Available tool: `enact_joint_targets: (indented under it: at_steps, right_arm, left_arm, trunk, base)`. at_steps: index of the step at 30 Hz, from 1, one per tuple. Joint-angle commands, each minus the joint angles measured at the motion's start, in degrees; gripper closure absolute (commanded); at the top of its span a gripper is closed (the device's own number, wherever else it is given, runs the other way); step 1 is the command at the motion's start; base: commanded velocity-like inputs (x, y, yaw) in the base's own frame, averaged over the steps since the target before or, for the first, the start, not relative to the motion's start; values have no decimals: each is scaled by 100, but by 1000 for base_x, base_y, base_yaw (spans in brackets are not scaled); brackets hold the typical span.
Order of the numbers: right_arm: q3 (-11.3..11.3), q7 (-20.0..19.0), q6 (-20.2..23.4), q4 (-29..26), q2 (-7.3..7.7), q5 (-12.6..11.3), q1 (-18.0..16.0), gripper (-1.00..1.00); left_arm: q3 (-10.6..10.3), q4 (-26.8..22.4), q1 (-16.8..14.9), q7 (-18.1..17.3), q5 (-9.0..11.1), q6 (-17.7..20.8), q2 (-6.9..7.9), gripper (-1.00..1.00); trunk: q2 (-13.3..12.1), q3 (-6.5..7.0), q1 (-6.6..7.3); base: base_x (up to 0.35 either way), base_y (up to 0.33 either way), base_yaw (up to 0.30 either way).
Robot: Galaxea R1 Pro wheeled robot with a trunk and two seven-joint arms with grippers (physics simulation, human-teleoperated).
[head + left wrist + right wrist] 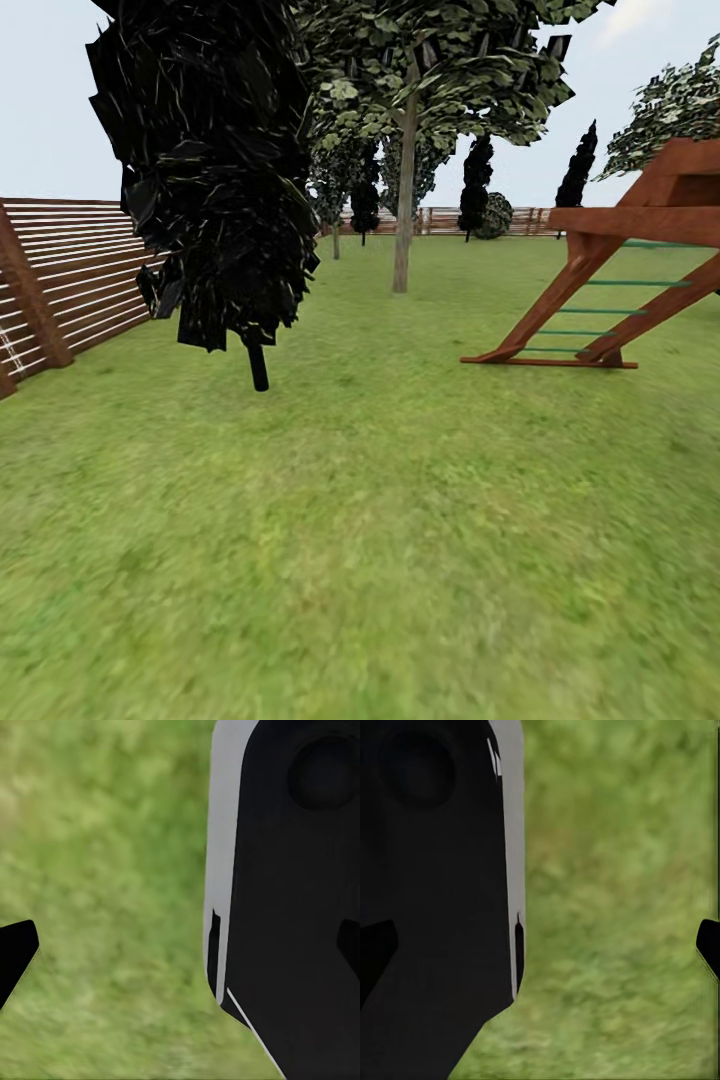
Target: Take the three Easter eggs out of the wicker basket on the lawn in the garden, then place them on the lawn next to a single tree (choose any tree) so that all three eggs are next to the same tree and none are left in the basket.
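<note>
Black fingertips frame each wrist view: your left hand point(180, 949) shows a tip at either edge with nothing but grass between them, and your right hand point(544, 945) shows the same, so both look spread apart and empty, hanging beside the robot's dark, white-edged body point(292, 900) while you drive. That tucked-down pose suits travel, not picking. Beyond the hands, the lawn point(380, 560) runs green and mottled in the head view. An all-black tree point(215, 170) stands close at the left, beside a brown slatted fence point(70, 270). Farther off, near the middle, rises the tree point(403, 200) with a pale straight trunk and leafy crown, a likely spot for the eggs. A wooden play frame point(620, 270) with green rungs sits at the right. The basket and eggs are nowhere in these pictures, so you probably still need to find them.
</note>
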State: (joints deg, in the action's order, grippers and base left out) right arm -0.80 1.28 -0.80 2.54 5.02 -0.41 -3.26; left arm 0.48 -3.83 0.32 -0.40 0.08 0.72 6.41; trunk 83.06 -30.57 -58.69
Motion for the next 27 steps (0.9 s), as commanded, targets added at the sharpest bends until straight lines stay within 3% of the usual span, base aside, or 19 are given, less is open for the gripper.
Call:
enact_joint_targets:
  at_steps: [1, 14, 27]
  right_arm:
    - [-13, 12, -8, 15, -1, 9, -8, -100]
    - [0, 12, -8, 10, -1, 25, -8, -100]
    - [-16, 12, -8, 9, -1, 41, -8, -100]
  left_arm:
    - [5, -14, 3, -4, 1, 8, 1, -100]
    - [5, -12, 3, -4, 1, 7, 1, -100]
    - [5, -12, 3, -4, 1, 7, 1, -100]
  trunk:
    - [2, -4, -3]
    - [2, -4, -3]
    - [2, -4, -3]
  base:
    - [335, 0, 0]
    - [335, 0, -193]
    - [336, 0, -15]
